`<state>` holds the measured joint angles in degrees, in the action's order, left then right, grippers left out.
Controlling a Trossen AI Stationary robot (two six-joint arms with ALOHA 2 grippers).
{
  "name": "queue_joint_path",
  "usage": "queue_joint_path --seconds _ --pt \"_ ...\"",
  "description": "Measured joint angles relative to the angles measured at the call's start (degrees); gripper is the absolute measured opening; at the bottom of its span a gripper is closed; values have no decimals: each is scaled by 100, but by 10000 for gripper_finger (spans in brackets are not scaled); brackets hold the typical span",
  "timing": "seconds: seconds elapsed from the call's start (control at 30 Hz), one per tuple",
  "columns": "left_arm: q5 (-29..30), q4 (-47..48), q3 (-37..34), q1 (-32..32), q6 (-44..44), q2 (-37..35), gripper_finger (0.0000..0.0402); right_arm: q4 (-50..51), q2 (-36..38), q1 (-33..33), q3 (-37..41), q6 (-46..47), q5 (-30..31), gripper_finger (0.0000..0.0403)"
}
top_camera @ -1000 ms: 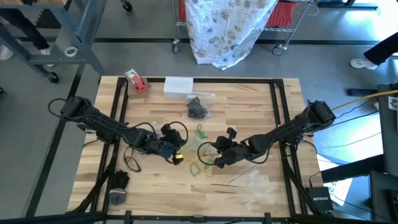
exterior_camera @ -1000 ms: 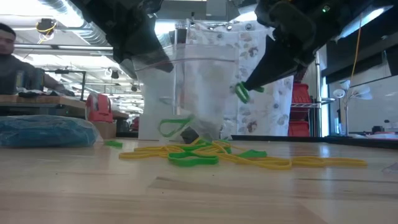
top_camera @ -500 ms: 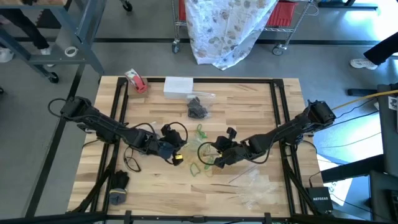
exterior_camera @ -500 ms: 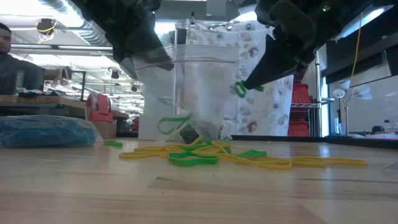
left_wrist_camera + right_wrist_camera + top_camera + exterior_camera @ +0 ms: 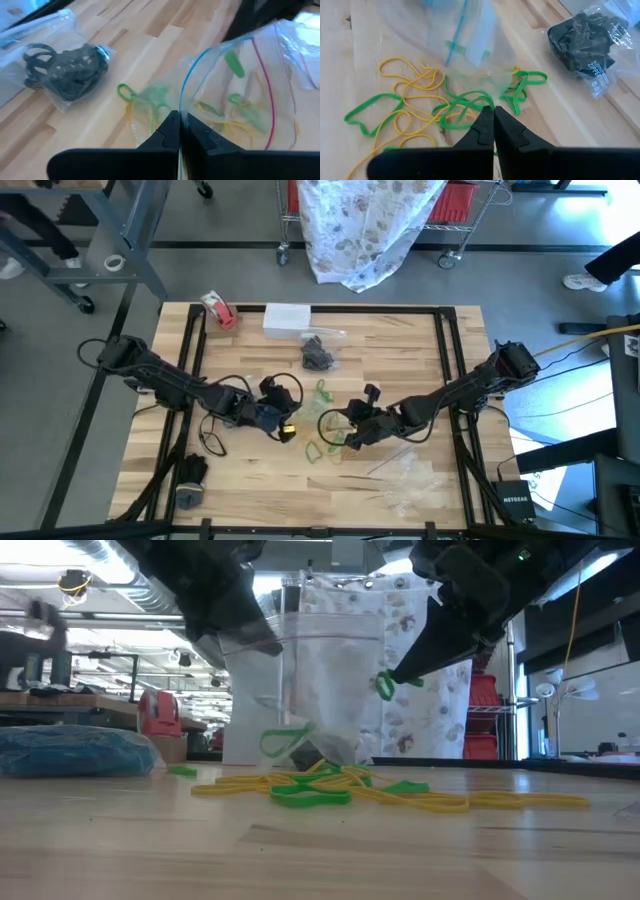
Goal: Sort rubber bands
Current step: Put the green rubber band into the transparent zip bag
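Observation:
Yellow and green rubber bands (image 5: 330, 788) lie in a loose pile on the wood between the arms, also seen as the pile (image 5: 325, 438) from above. My left gripper (image 5: 179, 116) is shut on a clear zip bag (image 5: 300, 680) that hangs open over the pile. A green band (image 5: 285, 740) shows low in the bag. My right gripper (image 5: 392, 678) hovers just right of the bag's mouth, shut on one green band (image 5: 386, 687). A bag of black bands (image 5: 318, 356) lies farther back. My left gripper pinches the clear bag's top rim (image 5: 183, 102) by the blue zip line between its two shut fingers, coming in slanting from the table's left. The bag hangs below the fingers with its mouth open, and its lower end reaches the pile. My right gripper pinches a green band (image 5: 481, 104) at its fingertips, slanting down from the table's right. The band is lifted clear of the table in the low view and hangs as a small loop beside the bag's mouth.
A red-and-white tape roll (image 5: 219, 310) and a white box (image 5: 287, 318) sit near the far edge. Spare clear bags (image 5: 408, 480) lie at the near right. A bag of blue bands (image 5: 70, 752) rests at the left. Black frame rails (image 5: 195, 360) cross the table.

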<state>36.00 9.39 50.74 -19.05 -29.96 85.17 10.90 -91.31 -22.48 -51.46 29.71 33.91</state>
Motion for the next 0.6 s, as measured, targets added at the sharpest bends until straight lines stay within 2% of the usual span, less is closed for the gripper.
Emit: queue_joint_path --seconds 0.37,0.6 --pt "23 2 0 11 15 0 0 -16 37 0 -39 -53 16 0" --pt "20 48 0 29 -100 0 0 -14 44 -7 -681 -969 201 0"
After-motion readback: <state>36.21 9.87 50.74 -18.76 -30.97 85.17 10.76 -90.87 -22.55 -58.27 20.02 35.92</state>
